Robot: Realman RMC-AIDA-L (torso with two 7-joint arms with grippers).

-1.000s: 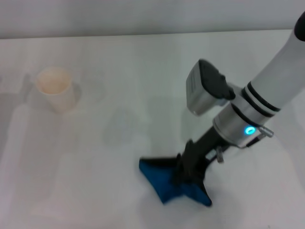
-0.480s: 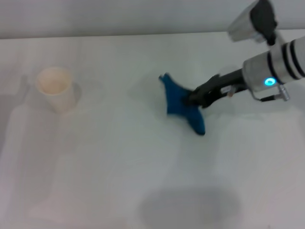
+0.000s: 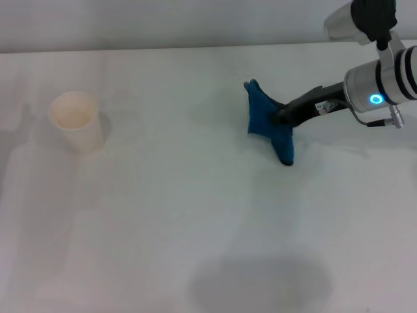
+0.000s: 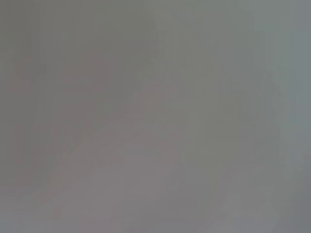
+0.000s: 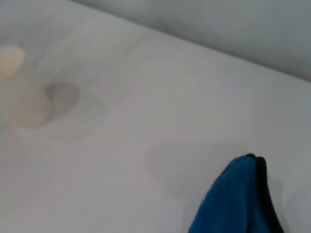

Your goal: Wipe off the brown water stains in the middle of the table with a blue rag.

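White counter fills the view, and the right pincer is clamped on the blue rag, which a second ago was bunched near the front edge and has now swept up toward the back edge, well right of the paper cup. No brown water stains show anywhere now, so the wipe looks close to done, and nothing stands in the way. Left pincer is out of sight.
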